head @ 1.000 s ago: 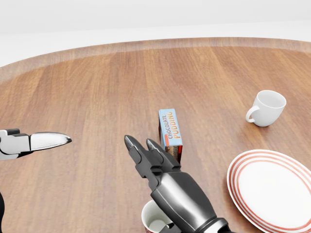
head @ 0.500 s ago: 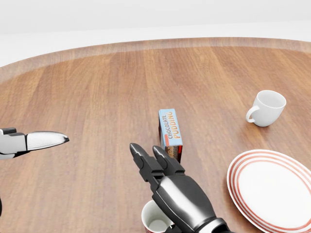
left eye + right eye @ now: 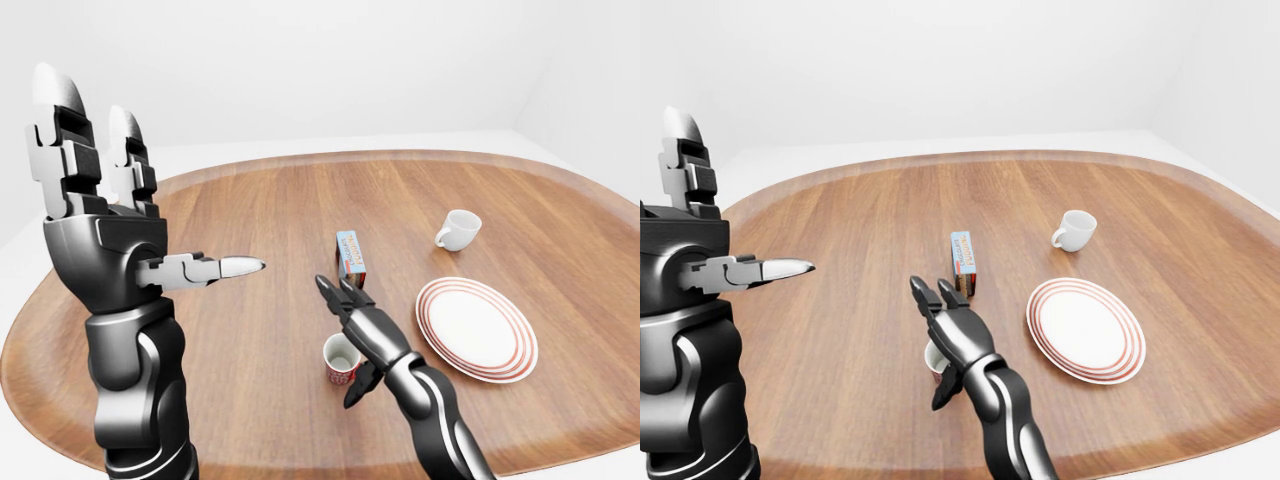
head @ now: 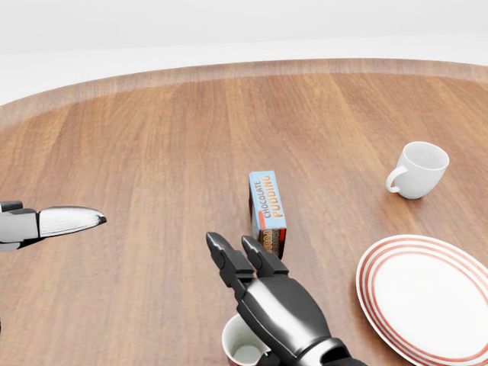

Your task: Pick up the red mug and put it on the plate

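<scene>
The red mug [image 3: 340,360], white inside, stands upright on the wooden table, low in the left-eye view and at the bottom edge of the head view [image 4: 242,347]. My right hand [image 3: 345,330] is open, its fingers stretched over the mug's right side and its thumb hanging beside the mug; it is not closed round the mug. The white plate [image 3: 476,327] with red rings lies to the mug's right. My left hand [image 3: 150,200] is raised at the left, open and empty, fingers upright, thumb pointing right.
A chocolate pudding box [image 3: 350,255] stands just above the mug, close to my right fingertips. A white mug [image 3: 458,229] stands upright above the plate. The oval wooden table [image 3: 250,220] runs wide to the left and top.
In the head view my right hand has drawn down toward the bottom edge, over the mug. The left thumb has slid a little left. The mug has not moved.
</scene>
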